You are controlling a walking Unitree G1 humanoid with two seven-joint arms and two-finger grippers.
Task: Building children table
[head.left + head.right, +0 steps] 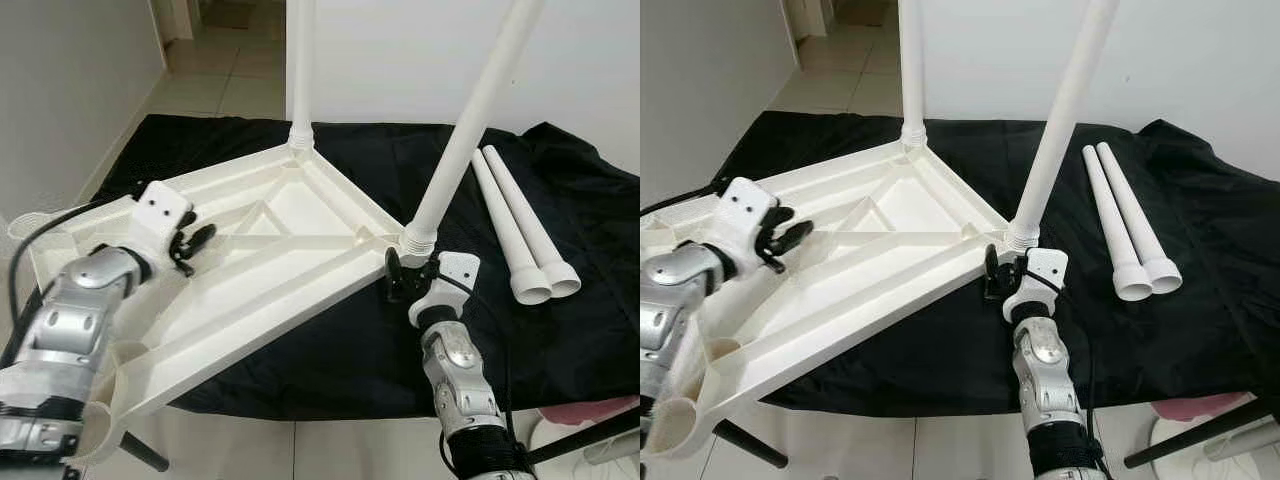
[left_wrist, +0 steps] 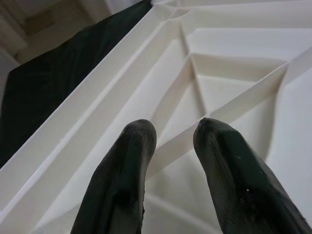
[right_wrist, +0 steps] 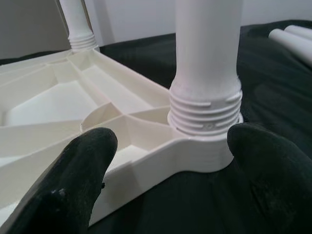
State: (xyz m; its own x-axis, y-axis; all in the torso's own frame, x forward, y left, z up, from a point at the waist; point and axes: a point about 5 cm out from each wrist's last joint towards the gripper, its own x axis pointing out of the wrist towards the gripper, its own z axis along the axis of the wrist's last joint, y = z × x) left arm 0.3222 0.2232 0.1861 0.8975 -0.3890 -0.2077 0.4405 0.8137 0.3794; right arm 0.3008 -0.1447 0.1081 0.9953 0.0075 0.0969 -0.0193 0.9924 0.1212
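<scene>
A white plastic table top [image 1: 250,270] lies upside down on a black cloth, its ribbed underside facing up. One white leg [image 1: 300,70] stands in the far corner socket. A second leg [image 1: 470,130] leans in the right corner socket [image 3: 204,122]. Two loose white legs [image 1: 520,230] lie side by side on the cloth to the right. My left gripper [image 1: 195,245] hovers over the ribs near the top's left rim, its fingers [image 2: 126,170] slightly apart and holding nothing. My right gripper [image 1: 410,275] is open, its fingers on either side of the right corner socket.
The near left corner of the table top [image 1: 120,400] overhangs the cloth's front edge above the tiled floor. A black rod [image 1: 145,455] pokes out below it. A black stand leg [image 1: 590,435] and a pink object [image 1: 590,410] sit at the lower right. A white wall stands behind.
</scene>
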